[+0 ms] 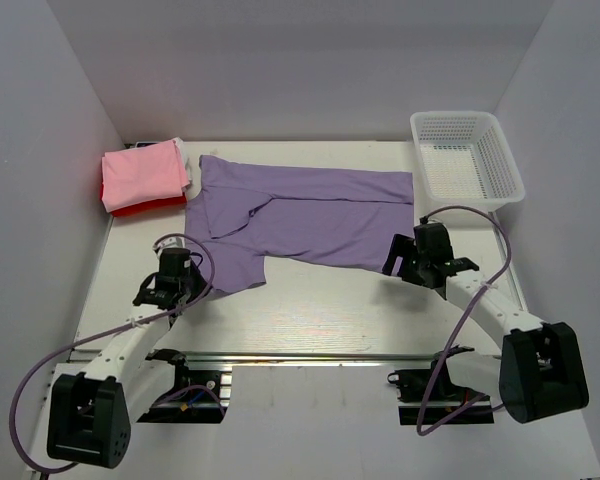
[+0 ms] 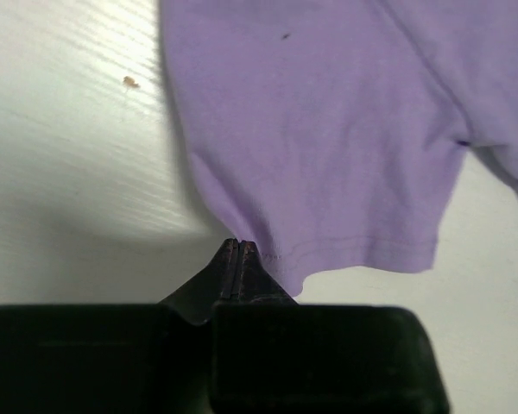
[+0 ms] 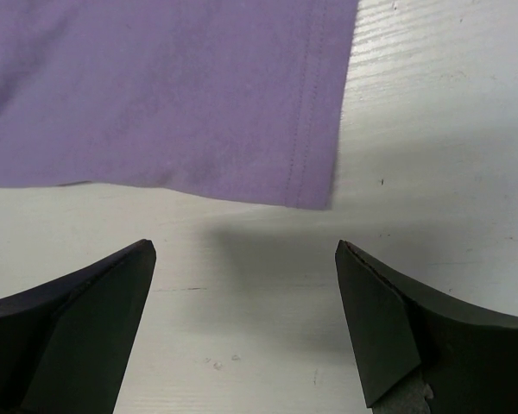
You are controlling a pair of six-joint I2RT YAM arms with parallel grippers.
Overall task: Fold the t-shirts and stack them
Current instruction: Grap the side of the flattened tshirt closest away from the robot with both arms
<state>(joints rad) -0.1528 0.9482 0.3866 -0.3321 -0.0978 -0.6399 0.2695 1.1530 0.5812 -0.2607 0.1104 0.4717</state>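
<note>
A lavender t-shirt (image 1: pixel 310 212) lies spread out and partly folded across the middle of the table. My left gripper (image 1: pixel 193 284) sits at its near left corner. In the left wrist view the gripper (image 2: pixel 239 245) is shut, with the hem of the lavender t-shirt (image 2: pixel 328 129) pinched at the fingertips. My right gripper (image 1: pixel 396 258) is at the shirt's near right corner. It (image 3: pixel 246 250) stands open over bare table, just short of the hemmed corner (image 3: pixel 315 185). A folded pink t-shirt (image 1: pixel 143 172) lies on a red one (image 1: pixel 140 209) at the back left.
A white mesh basket (image 1: pixel 509 160) stands at the back right corner. White walls close in the table on the left, back and right. Purple cables loop from both arms near the front edge.
</note>
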